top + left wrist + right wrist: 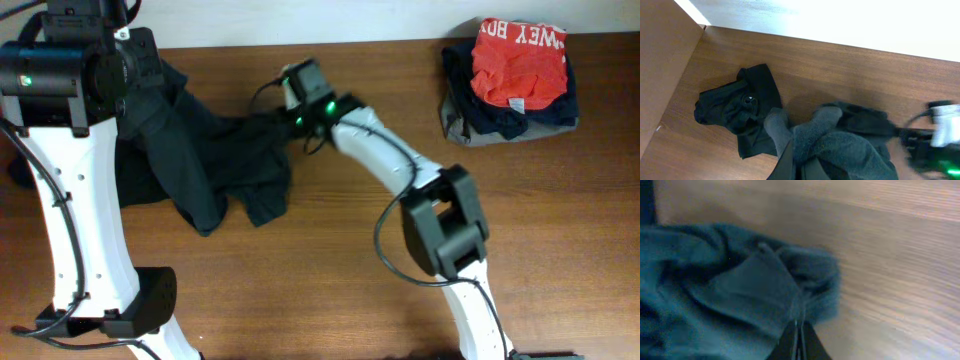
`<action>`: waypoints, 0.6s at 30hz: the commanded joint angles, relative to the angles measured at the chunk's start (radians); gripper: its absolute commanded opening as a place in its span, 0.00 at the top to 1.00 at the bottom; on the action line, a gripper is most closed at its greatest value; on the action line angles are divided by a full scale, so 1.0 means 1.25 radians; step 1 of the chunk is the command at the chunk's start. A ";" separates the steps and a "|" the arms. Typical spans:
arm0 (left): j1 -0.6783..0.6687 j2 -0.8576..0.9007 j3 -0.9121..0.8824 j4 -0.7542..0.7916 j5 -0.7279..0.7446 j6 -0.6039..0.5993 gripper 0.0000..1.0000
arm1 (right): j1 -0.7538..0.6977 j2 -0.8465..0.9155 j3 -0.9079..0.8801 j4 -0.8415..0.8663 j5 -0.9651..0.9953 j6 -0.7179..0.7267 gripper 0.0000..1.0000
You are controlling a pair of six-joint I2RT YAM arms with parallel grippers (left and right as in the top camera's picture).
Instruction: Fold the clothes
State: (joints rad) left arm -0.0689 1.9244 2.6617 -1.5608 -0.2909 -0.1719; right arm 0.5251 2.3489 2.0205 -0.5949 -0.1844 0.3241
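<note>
A dark green T-shirt (pixel 205 150) hangs crumpled between my two arms at the table's back left. My left gripper (pixel 799 155) is shut on a bunched part of it (pixel 850 147); in the overhead view the arm's own housing hides those jaws. My right gripper (pixel 292 105) is shut on the shirt's right edge, and its fingers (pixel 799 326) pinch a fold of the cloth (pixel 740 285). A second black garment (pixel 740 112) lies crumpled on the wood beyond the left gripper.
A stack of folded clothes (pixel 512 80) with an orange piece on top sits at the back right. A brown side wall (pixel 660 65) borders the table on the left of the left wrist view. Both white arms cross the table's front half.
</note>
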 commanded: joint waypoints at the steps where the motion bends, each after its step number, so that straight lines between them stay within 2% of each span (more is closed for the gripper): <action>1: 0.000 -0.005 0.002 0.011 -0.003 0.013 0.99 | -0.061 -0.115 0.153 -0.148 0.007 -0.080 0.96; 9: 0.000 -0.005 0.002 0.031 -0.085 0.013 0.99 | -0.185 -0.144 0.449 -0.540 0.007 -0.152 0.96; 14: 0.005 -0.005 0.002 0.063 -0.122 0.013 0.99 | -0.263 -0.145 0.556 -0.692 0.004 -0.161 0.96; 18: 0.029 -0.005 0.002 0.085 -0.121 0.013 0.99 | -0.315 -0.151 0.589 -0.761 -0.017 -0.174 0.96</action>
State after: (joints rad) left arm -0.0601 1.9244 2.6617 -1.4712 -0.4019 -0.1715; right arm 0.1642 2.1628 2.7232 -1.5204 -0.1867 0.1333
